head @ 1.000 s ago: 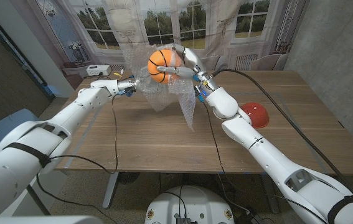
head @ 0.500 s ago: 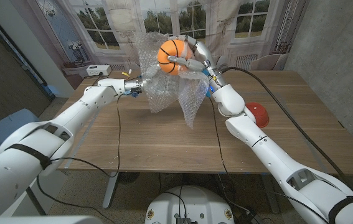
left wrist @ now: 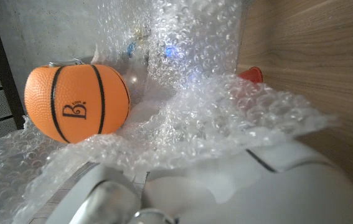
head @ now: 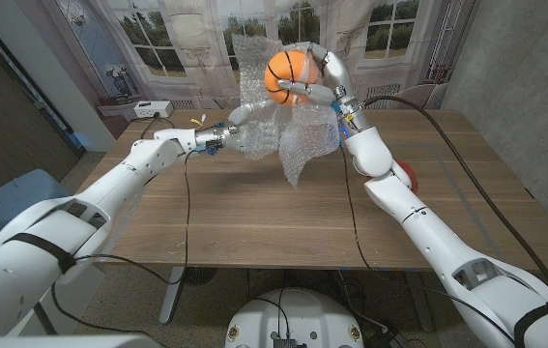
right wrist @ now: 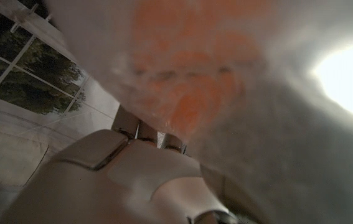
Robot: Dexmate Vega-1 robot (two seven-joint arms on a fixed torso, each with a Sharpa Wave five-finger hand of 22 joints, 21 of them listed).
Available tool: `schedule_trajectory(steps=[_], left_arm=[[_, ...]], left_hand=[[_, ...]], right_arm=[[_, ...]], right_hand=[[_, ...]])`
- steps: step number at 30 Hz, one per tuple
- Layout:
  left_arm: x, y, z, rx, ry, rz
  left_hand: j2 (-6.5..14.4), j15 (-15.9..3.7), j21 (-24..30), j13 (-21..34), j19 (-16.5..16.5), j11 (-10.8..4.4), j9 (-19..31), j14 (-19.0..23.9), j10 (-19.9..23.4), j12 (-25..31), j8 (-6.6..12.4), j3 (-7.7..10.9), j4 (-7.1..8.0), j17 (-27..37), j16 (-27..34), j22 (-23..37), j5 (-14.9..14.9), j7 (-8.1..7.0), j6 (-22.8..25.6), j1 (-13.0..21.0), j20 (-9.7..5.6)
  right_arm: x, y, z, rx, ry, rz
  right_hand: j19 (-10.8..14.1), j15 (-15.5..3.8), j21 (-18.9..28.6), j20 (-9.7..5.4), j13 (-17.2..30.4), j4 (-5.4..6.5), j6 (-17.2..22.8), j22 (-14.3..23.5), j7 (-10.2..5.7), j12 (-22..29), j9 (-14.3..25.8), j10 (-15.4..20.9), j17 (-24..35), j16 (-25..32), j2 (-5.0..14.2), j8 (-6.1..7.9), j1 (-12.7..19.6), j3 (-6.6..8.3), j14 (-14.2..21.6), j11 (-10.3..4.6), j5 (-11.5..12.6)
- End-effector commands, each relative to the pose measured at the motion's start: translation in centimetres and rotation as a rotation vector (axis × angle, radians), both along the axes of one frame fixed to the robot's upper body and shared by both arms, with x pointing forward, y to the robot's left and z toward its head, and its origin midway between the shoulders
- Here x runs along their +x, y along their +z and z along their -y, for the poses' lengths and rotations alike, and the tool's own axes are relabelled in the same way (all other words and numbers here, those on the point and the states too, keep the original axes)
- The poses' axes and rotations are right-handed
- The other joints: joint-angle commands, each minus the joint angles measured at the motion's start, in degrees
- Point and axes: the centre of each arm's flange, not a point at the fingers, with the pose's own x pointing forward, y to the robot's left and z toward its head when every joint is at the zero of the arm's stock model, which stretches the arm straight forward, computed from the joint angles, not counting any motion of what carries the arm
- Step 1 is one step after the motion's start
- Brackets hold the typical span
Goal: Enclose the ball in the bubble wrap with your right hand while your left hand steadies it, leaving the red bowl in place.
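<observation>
An orange ball (head: 288, 74) with black lines is held high above the table's far side, my right hand (head: 324, 79) gripping it from the right, fingers curled over it. A clear bubble wrap sheet (head: 275, 130) rises behind the ball and hangs below it. My left hand (head: 223, 136) is open at the sheet's left edge, lower and to the left of the ball. The left wrist view has the ball (left wrist: 76, 102) lying against the bubble wrap (left wrist: 226, 124) beyond my left hand (left wrist: 195, 186). Close up in the right wrist view, the ball (right wrist: 182, 74) is an orange blur past my right hand (right wrist: 120, 180).
The red bowl (head: 408, 175) sits upside down on the wooden table (head: 254, 222) at the right, mostly hidden behind my right forearm; a sliver of the bowl (left wrist: 251, 74) also peeks past the wrap. A white box (head: 143, 108) stands at the far left corner.
My right hand has carried the ball and wrap upward and to the right. The left hand has followed to the right, open against the sheet's edge.
</observation>
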Motion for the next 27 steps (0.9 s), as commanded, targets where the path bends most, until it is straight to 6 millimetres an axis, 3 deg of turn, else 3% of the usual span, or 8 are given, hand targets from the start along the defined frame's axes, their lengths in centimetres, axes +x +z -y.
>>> schedule_trajectory(steps=[1, 2, 7, 12, 17, 22, 25, 27], left_arm=[[0.5, -0.5, -0.3, -0.052, -0.003, -0.057], [0.5, -0.5, -0.2, -0.054, -0.005, -0.056], [0.9, -0.4, 0.0, -0.063, -0.025, -0.066], [1.1, -0.6, 0.1, -0.05, -0.023, -0.077], [1.1, -0.8, -0.1, -0.026, 0.019, -0.095], [0.9, -1.0, -0.3, -0.034, 0.077, -0.134], [0.4, -1.7, -0.5, -0.088, 0.191, -0.207], [0.1, -2.2, -0.6, -0.143, 0.27, -0.245]], left_hand=[[0.81, -0.33, -0.12, 0.02, 0.64, -1.55, 0.14, 0.67, 1.15, 0.42, 0.54, 0.28, -0.42, 0.01, 0.43, 0.11, 0.3, -0.35, 1.54, 0.32, 0.21], [0.98, -0.36, -0.19, -0.01, 0.76, -3.09, 0.14, 0.73, 2.01, 0.7, 0.53, 0.28, -0.54, -0.01, 0.39, 0.11, 0.24, -0.26, 2.01, 0.4, 0.22], [1.13, -0.85, -0.3, -0.07, 0.83, -4.18, 0.14, 1.28, 2.82, 0.91, 0.76, 0.24, -0.68, -0.03, 0.51, 0.1, 0.17, 0.34, 3.29, 0.46, 0.22], [1.23, -0.96, -0.32, -0.11, 1.0, -3.57, 0.14, 1.7, 3.33, 1.02, 0.65, 0.2, -0.72, -0.04, 0.6, 0.1, 0.15, 0.88, 3.46, 0.44, 0.2], [0.96, -0.45, -0.21, -0.17, 1.99, -0.37, 0.12, 1.86, 1.56, 0.03, -0.89, -0.27, -0.91, -0.05, 0.37, 0.13, 0.0, 1.1, 0.63, 0.27, 0.2], [0.41, 1.41, -0.77, -0.08, 2.45, 1.02, 0.03, -2.39, -4.22, -1.44, -2.01, -1.23, -1.51, 0.01, -0.5, 0.11, -0.02, -1.67, -7.46, 0.36, 0.23], [1.37, 0.78, -3.1, -0.05, -0.95, -1.02, -0.11, -8.71, -15.39, -1.73, -1.83, -1.01, -3.0, -0.02, -0.48, 0.03, -0.17, -5.99, -14.87, 1.8, 0.24], [2.59, 0.17, -5.31, -0.06, -5.04, -2.64, -0.16, -16.25, -22.26, -1.73, -1.79, -0.29, -4.22, -0.06, -1.15, 0.01, -0.36, -7.5, -18.11, 3.03, 0.2]], right_arm=[[0.9, -2.9, 0.7, -0.151, -0.241, 0.148], [1.2, -3.3, 0.6, -0.163, -0.245, 0.142], [2.2, -5.1, -0.1, -0.251, -0.28, 0.153], [2.8, -6.1, -0.4, -0.312, -0.342, 0.196], [3.6, -6.5, 0.3, -0.313, -0.403, 0.22], [4.5, -6.4, 1.3, -0.293, -0.483, 0.237], [5.1, -6.3, 2.0, -0.284, -0.536, 0.239], [5.5, -6.3, 2.4, -0.285, -0.559, 0.228]], right_hand=[[-2.75, -28.27, 0.56, -15.91, 1.48, -5.29, 12.17, 0.01, 11.57, 0.43, 0.11, 10.84, 0.36, -0.27, 22.44, 0.29, 22.14, 5.71, 20.9, -1.94, 0.19], [-2.82, -28.26, 0.6, -15.91, 1.51, -5.29, 12.19, -0.03, 11.58, 0.42, 0.11, 10.82, 0.38, -0.32, 22.43, 0.29, 22.13, 5.71, 20.86, -1.95, 0.19], [-3.11, -28.21, 0.78, -15.91, 1.49, -5.23, 12.24, -0.17, 11.52, 0.31, 0.1, 10.72, 0.5, -0.5, 22.43, 0.3, 22.04, 5.73, 20.81, -2.0, 0.18], [-3.46, -28.17, 1.0, -15.92, 1.65, -5.2, 12.27, -0.37, 11.48, 0.29, 0.1, 10.61, 0.63, -0.75, 22.4, 0.3, 21.98, 5.75, 20.7, -2.14, 0.2], [-3.68, -28.2, 1.17, -15.92, 1.59, -5.25, 12.35, -0.51, 11.37, 0.18, 0.09, 10.56, 0.72, -0.97, 22.35, 0.32, 22.02, 5.8, 20.58, -2.12, 0.22], [-3.84, -28.17, 1.4, -15.91, 1.58, -5.23, 12.46, -0.66, 11.39, 0.15, 0.08, 10.68, 0.82, -1.17, 22.35, 0.35, 21.99, 5.84, 20.52, -2.23, 0.24], [-3.92, -28.18, 1.54, -15.92, 1.6, -5.23, 12.45, -0.75, 11.39, 0.13, 0.08, 10.67, 0.9, -1.23, 22.38, 0.33, 22.01, 5.88, 20.58, -2.24, 0.25], [-3.96, -28.19, 1.62, -15.91, 1.6, -5.24, 12.47, -0.81, 11.36, 0.1, 0.07, 10.65, 0.95, -1.27, 22.37, 0.34, 22.02, 5.89, 20.6, -2.21, 0.25]])
